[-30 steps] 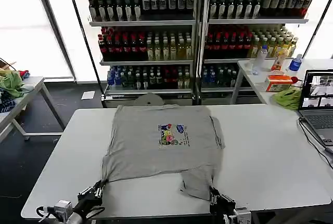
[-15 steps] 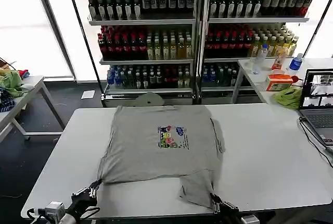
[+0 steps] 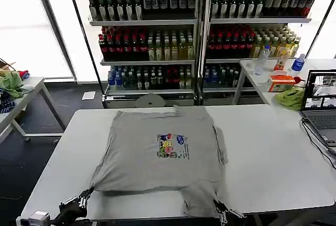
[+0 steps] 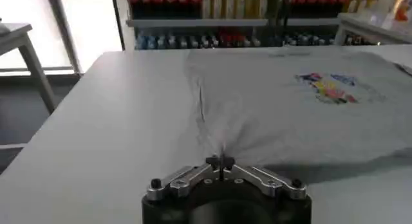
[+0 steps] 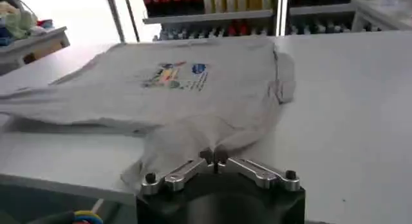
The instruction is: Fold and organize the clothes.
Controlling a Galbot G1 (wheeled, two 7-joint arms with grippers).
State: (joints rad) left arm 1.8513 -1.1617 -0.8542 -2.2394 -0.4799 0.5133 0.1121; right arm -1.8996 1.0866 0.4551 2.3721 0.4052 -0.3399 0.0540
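A light grey short-sleeved shirt [image 3: 157, 152] with a small multicoloured chest print [image 3: 172, 146] lies spread on the white table [image 3: 273, 152], its hem toward the left. My left gripper [image 3: 83, 201] is shut on the shirt's near left corner [image 4: 220, 156], at the table's front edge. My right gripper [image 3: 219, 210] is shut on the bunched near right sleeve. The cloth is pulled taut toward both grippers. The print also shows in the left wrist view [image 4: 329, 87] and in the right wrist view [image 5: 177, 76].
A laptop [image 3: 321, 105] with cables sits at the table's right edge. Behind stand shelves of bottles [image 3: 199, 31]. A side table at the right rear holds a green cloth heap [image 3: 289, 99] and boxes; another table at the left [image 3: 21, 92] holds more cloth.
Both grippers have drawn back toward the table's near edge, dragging the shirt with them. The shirt has slid nearer and spread flatter.
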